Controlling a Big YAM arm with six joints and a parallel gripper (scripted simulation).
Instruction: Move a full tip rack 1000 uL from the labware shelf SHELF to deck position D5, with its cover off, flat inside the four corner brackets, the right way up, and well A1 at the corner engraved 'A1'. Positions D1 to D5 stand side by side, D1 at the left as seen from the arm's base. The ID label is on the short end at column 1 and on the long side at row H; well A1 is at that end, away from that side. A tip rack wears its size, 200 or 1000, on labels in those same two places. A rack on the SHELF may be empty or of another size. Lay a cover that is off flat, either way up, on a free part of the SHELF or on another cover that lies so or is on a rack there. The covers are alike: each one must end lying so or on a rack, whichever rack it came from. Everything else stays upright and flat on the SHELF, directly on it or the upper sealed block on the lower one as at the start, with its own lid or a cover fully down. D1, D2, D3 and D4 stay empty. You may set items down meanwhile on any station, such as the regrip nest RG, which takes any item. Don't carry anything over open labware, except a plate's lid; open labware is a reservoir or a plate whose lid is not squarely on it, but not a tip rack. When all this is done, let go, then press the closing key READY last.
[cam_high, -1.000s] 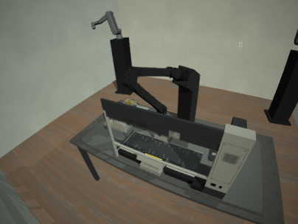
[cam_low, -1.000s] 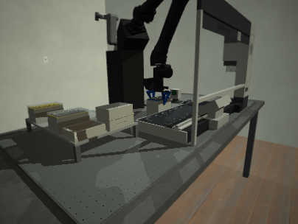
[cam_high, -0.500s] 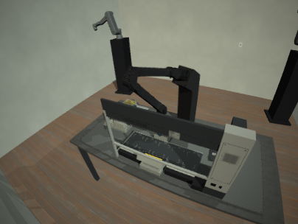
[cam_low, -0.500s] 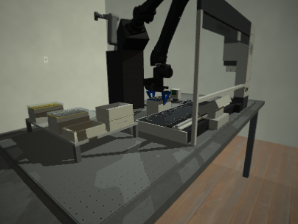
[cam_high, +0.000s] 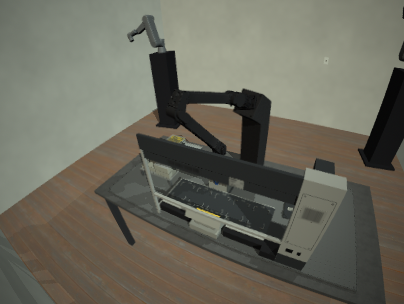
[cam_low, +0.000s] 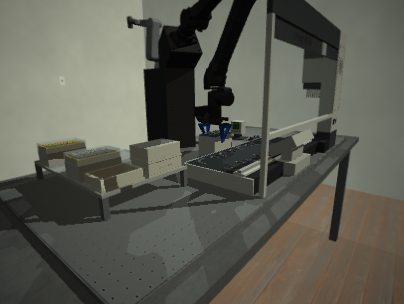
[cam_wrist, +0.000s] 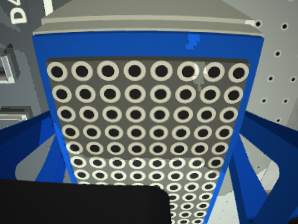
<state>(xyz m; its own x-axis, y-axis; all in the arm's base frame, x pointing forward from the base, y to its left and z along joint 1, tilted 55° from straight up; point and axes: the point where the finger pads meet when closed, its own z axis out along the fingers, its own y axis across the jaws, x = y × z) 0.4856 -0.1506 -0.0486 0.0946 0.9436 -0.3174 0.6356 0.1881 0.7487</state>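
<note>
My gripper (cam_wrist: 147, 112) is shut on an uncovered tip rack (cam_wrist: 148, 123), one blue finger on each long side. The rack has a blue top frame, pale side walls and a full grid of white-ringed tips. In the wrist view it hangs just to the right of the engraved D4 mark (cam_wrist: 15, 4) on the dark deck. In the exterior view the gripper (cam_low: 214, 130) holds the rack (cam_low: 214, 144) low at the far end of the deck (cam_low: 235, 156). I cannot tell whether the rack touches the deck. In the top view the gantry beam hides the gripper.
The shelf (cam_low: 100, 175) at the left carries a covered rack with yellow tips (cam_low: 61, 147), another rack (cam_low: 92, 156), an open tray (cam_low: 112, 177) and two stacked pale blocks (cam_low: 155, 155). A gantry post (cam_low: 265, 100) and a grey tower (cam_high: 317, 215) border the deck.
</note>
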